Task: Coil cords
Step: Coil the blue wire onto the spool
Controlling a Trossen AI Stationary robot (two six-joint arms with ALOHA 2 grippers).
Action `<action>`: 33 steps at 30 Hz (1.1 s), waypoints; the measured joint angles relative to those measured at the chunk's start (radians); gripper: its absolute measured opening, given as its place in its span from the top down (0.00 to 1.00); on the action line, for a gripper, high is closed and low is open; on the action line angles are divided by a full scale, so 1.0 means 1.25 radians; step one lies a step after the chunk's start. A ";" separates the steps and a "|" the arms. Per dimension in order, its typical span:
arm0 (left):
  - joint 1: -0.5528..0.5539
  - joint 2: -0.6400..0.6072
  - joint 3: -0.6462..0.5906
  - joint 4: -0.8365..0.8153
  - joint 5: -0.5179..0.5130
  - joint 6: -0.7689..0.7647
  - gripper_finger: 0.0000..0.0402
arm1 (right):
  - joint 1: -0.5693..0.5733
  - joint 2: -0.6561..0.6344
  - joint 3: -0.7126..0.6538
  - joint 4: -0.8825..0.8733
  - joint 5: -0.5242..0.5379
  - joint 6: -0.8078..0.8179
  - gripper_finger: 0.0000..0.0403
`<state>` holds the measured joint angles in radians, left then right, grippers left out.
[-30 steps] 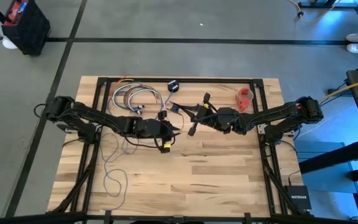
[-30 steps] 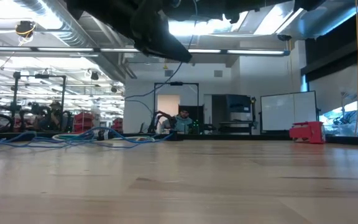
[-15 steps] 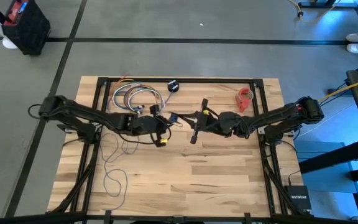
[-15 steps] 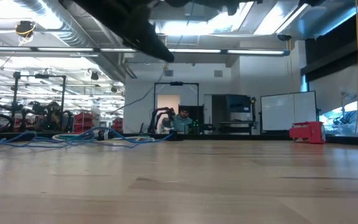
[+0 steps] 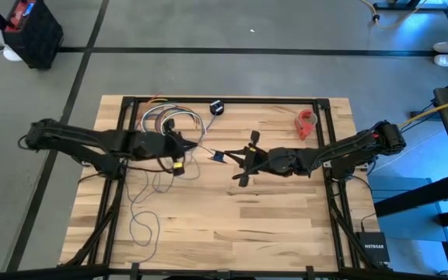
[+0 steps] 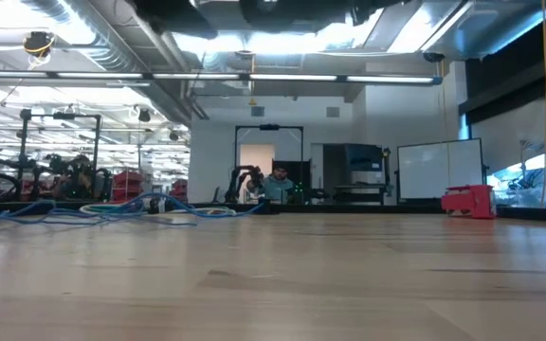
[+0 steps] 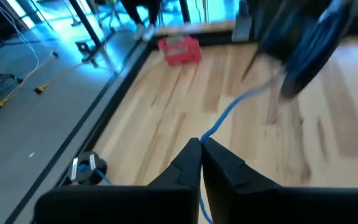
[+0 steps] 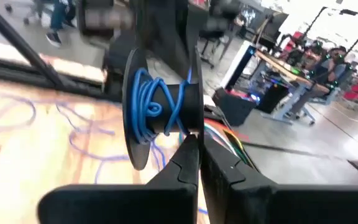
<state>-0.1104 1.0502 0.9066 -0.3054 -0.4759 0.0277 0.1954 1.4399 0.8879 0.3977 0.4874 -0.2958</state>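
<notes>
The right gripper [image 5: 243, 162] sits near the table's middle, jaws clamped on a black spool with broad round flanges [image 8: 160, 102]; several turns of the thin blue cord [image 8: 156, 111] already lie on its hub. The left gripper [image 5: 183, 152] stands apart toward the left-rear, jaws pinched tight on the same cord [image 7: 229, 112], which runs from its fingertips across to the spool. The remaining cord trails in loose loops over the left-front boards of the light wooden table [image 5: 286, 225]. Risk, as judged: the span between the grippers appears short, so a mistimed pull could drag turns off the hub or slip the cord from the pinch; the loose loops could knot as they are drawn in. Obstructions: a bundle of multicoloured looped wires [image 5: 166, 122] lies just behind the left gripper and could snag the cord. A small black disc [image 5: 216, 107] and a red tape dispenser [image 5: 307, 121] sit along the rear edge, clear of the work.
</notes>
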 joint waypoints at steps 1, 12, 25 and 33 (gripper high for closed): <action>0.000 -0.010 0.000 0.009 0.001 -0.005 0.99 | -0.005 0.000 0.000 -0.008 0.002 0.000 0.98; -0.001 0.040 0.000 0.130 0.038 -0.058 0.96 | -0.059 0.066 0.000 -0.023 0.104 0.022 0.98; -0.005 0.209 0.000 0.348 0.039 -0.064 0.96 | -0.101 0.128 0.000 0.081 0.107 0.072 0.98; -0.026 0.263 0.000 0.353 0.039 -0.065 0.96 | -0.099 0.127 0.013 0.129 0.106 0.067 0.98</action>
<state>-0.1434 1.3791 0.9066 0.1355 -0.4270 -0.0537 0.0715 1.5984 0.9035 0.5593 0.6199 -0.2121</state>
